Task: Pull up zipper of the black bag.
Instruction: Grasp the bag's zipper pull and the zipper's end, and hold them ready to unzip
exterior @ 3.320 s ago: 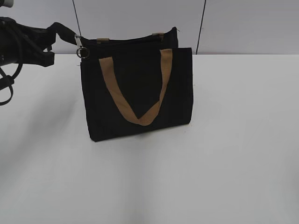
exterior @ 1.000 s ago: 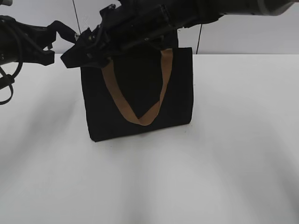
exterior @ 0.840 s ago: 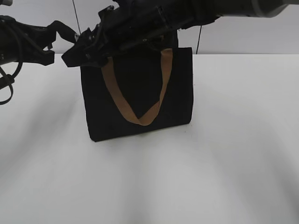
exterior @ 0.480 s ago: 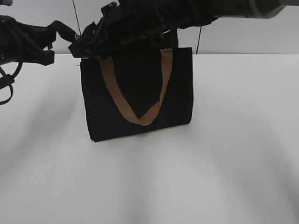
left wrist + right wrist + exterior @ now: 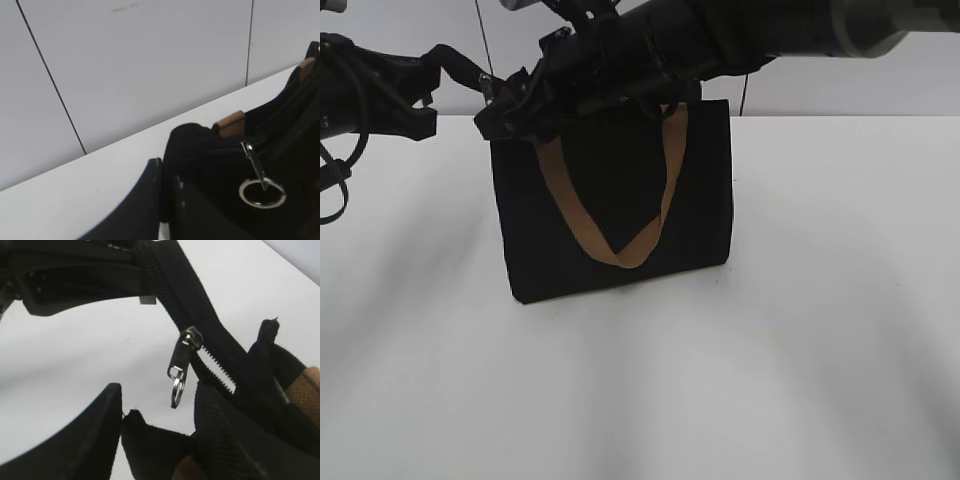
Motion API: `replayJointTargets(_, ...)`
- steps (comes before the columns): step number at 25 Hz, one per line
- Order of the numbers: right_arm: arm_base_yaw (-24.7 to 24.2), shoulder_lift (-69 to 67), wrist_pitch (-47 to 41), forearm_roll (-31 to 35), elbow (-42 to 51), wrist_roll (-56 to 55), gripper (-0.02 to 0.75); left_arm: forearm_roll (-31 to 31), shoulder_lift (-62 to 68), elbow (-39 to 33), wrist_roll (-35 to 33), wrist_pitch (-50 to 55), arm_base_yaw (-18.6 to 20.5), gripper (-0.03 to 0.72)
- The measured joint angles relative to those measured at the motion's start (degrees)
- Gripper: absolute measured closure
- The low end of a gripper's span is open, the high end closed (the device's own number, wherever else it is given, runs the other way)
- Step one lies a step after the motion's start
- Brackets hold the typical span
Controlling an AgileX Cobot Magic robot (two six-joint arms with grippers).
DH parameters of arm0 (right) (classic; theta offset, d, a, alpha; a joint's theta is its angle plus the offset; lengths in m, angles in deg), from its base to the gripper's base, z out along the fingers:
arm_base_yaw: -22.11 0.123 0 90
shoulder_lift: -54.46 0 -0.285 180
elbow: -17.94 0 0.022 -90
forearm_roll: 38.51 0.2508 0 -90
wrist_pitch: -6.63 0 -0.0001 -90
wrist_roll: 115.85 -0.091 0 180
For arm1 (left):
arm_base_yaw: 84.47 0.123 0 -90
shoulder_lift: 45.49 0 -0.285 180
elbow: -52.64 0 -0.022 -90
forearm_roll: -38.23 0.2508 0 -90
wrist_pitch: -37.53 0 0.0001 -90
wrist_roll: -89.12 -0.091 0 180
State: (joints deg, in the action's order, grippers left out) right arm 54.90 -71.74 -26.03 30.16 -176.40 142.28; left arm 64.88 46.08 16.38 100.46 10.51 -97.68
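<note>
While spread beside zipper (image 5: 180, 371), right end effector (image 5: 150, 427).

The right arm (image 5: 720, 30) hides the black bag (image 5: 610, 200) top (zipper included).

A: Light even, diffuse, bright; white table (image 5: 800, 350) near washed out, soft grey shadows across it.

B: Black bag (image 5: 610, 200) reads as flat dark mass, no fabric detail. Wrist views soft; zipper (image 5: 181, 365) ring catches small glints.
</note>
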Motion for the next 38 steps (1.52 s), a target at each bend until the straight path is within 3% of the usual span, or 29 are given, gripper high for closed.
replayJointTargets(6,0.0,0.0,1.6,0.0,0.0,0.0,0.392,0.0,0.0,0.0,0.0,0.0,0.0,0.689)
replayJointTargets(13,0.0,0.0,2.4,0.0,0.0,-0.1,0.522,0.0,0.0,0.0,0.0,0.0,0.0,0.685)
replayJointTargets(38,-1.4,0.0,2.4,0.9,0.0,-14.4,0.531,0.1,0.0,0.0,0.0,0.0,-0.1,0.685)
